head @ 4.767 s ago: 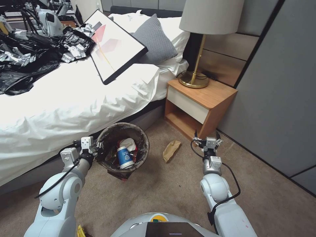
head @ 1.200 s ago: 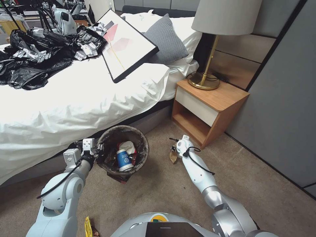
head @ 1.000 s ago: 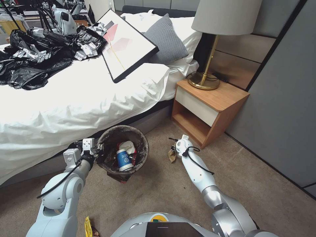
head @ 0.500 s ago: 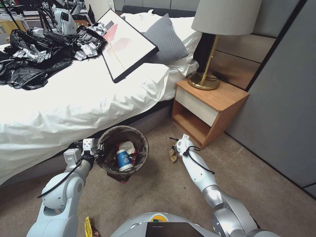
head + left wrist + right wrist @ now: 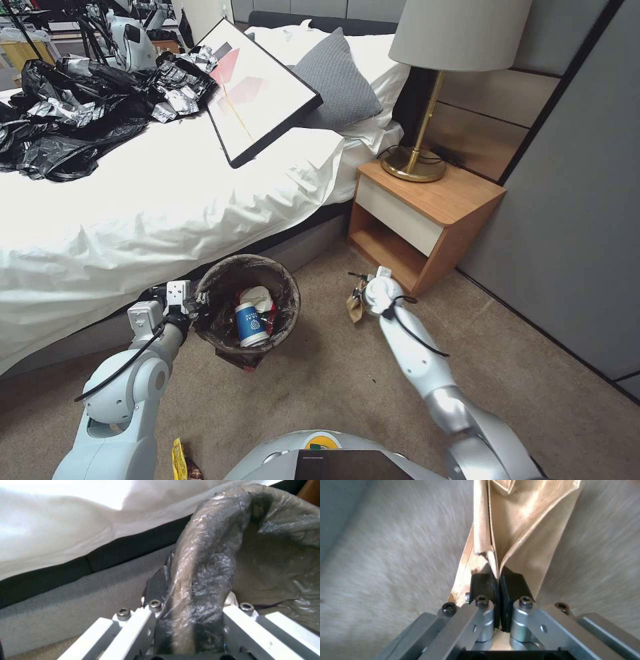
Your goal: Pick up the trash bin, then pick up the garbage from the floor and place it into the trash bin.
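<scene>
R gripper (image 5: pixel 500 585) clamped on brown paper (image 5: pixel 520 525), now lifted off floor (image 5: pixel 347 393) vs 0.5 s ago; L gripper (image 5: pixel 190 620) pinching bin (image 5: pixel 248 301) rim. Ready for drop-in.

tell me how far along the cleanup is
Done: the left gripper holds the bin by its rim, with a cup and other trash already inside. In hand: the right gripper is shut on the brown paper, not yet over the bin. Left: dropping it in, plus a yellow wrapper on the carpet by the base.
</scene>
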Tool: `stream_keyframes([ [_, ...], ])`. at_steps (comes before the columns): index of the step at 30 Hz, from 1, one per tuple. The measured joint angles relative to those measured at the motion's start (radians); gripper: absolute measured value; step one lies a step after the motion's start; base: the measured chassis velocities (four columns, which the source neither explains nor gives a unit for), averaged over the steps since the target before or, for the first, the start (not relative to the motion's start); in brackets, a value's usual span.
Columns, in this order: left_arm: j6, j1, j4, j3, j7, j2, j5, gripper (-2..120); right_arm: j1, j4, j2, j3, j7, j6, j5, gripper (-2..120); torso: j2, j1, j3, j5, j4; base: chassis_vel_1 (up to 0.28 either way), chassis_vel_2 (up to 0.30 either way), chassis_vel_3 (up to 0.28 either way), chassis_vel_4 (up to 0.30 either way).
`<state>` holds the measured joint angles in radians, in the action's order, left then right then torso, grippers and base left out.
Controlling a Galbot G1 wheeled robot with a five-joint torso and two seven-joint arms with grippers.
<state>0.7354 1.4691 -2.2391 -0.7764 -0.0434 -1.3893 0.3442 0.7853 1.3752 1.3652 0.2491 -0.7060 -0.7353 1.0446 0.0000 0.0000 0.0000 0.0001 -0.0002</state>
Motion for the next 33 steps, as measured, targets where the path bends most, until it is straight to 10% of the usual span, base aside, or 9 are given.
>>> stream_keyframes([
  [14,0.0,-0.001,-0.004,0.012,0.001,0.0,-0.006,5,-0.028,0.754,-0.348,-0.022,-0.059,-0.002,0.293,0,0.0,0.0,0.0,0.0001,-0.0001,0.0,0.0,0.0,0.0],
  [23,0.0,0.01,-0.007,0.006,-0.002,-0.003,-0.009,5,-0.303,0.898,-0.447,-0.22,0.05,-0.002,0.428,0,0.0,0.0,0.0,-0.0001,0.0003,0.0,0.0,0.0,0.0],
  [33,0.0,0.01,0.001,0.0,-0.003,-0.008,-0.012,5,-0.6,0.803,-0.368,-0.546,0.092,-0.001,0.478,0,0.0,0.0,0.0,-0.0005,0.0005,0.0,0.0,0.0,0.0],
])
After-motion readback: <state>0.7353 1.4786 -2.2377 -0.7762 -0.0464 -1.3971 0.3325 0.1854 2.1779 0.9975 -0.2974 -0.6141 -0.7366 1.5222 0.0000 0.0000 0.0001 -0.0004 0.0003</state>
